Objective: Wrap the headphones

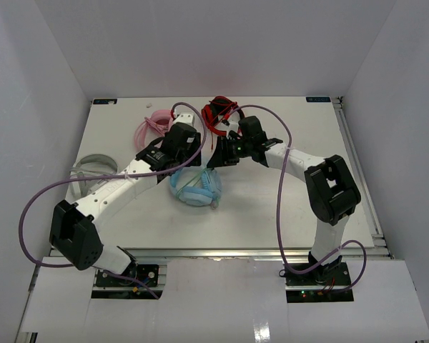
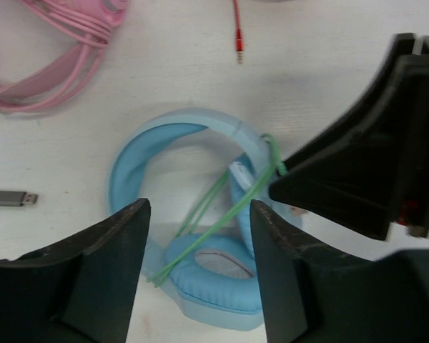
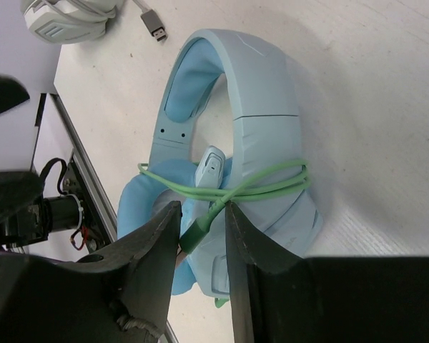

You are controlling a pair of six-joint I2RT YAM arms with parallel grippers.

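Two turns of cable point(image 3: 272, 182) circle the band of the headphones point(image 1: 196, 187), which lie midway on the table point(image 1: 307, 214). The right gripper point(image 3: 200, 211) pinches the cable's free end; the left gripper point(image 2: 197, 207) hangs spread above the cups. Winding is judged under way: next, carry another turn round, keeping tension. The pink headset point(image 1: 154, 125) and red lead point(image 1: 222, 111) lie close behind, crowding the sweep.

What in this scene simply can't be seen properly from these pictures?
Right wrist view: the green cable runs down between the right jaws; whether they pinch it is unclear.
Top view: the left arm covers part of the blue headphones, and the cable is too thin to follow.
Left wrist view: the pink headset is cut off by the top edge.
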